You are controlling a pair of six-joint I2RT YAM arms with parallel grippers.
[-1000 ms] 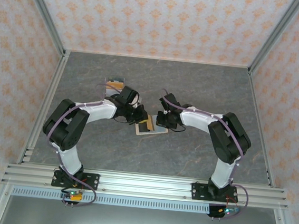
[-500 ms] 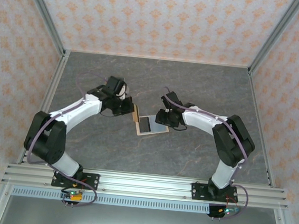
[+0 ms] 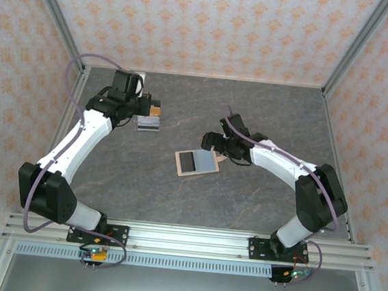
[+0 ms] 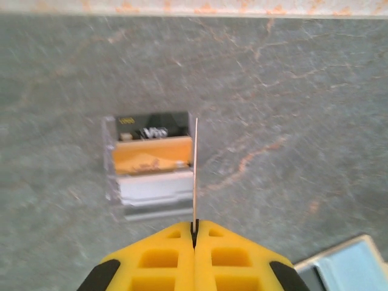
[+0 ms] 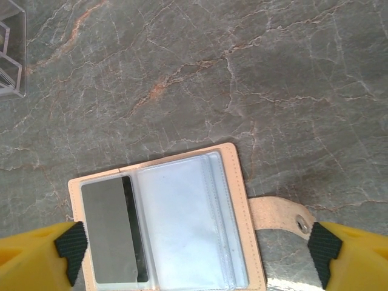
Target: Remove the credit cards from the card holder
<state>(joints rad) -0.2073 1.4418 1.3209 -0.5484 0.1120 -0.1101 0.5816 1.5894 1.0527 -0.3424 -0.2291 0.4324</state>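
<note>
Two arms show on my overhead feed, reaching to different spots on the grey marbled table point(image 3: 265, 118). My left gripper point(image 4: 194, 225) has its yellow fingers pressed together on a thin plastic card point(image 4: 195, 170), which I see edge-on as a pale line pointing toward 12 o'clock in the wrist view. Just at 9 o'clock of that held card stands a clear plastic stepped rack point(image 4: 110, 182). It carries three more credit cards point(image 4: 151, 163): black farthest, tan-orange in the middle, grey-white nearest. Overhead, this left gripper point(image 3: 148, 107) and the rack point(image 3: 148, 122) sit at about 10 o'clock from the table's centre.

The beige-tan leather card holder point(image 3: 197, 163) lies spread open near the centre, its pale blue-grey pockets facing up. One dark grey card point(image 5: 112, 230) sits in the pocket on its 9 o'clock side, and the small snap tab point(image 5: 279, 218) sticks out at 3 o'clock. My right gripper point(image 5: 195, 248) hangs over the holder with its jaws wide apart and grips nothing. Its black-padded fingertips point(image 5: 71, 242) frame the holder point(image 5: 242, 200) from either side.
</note>
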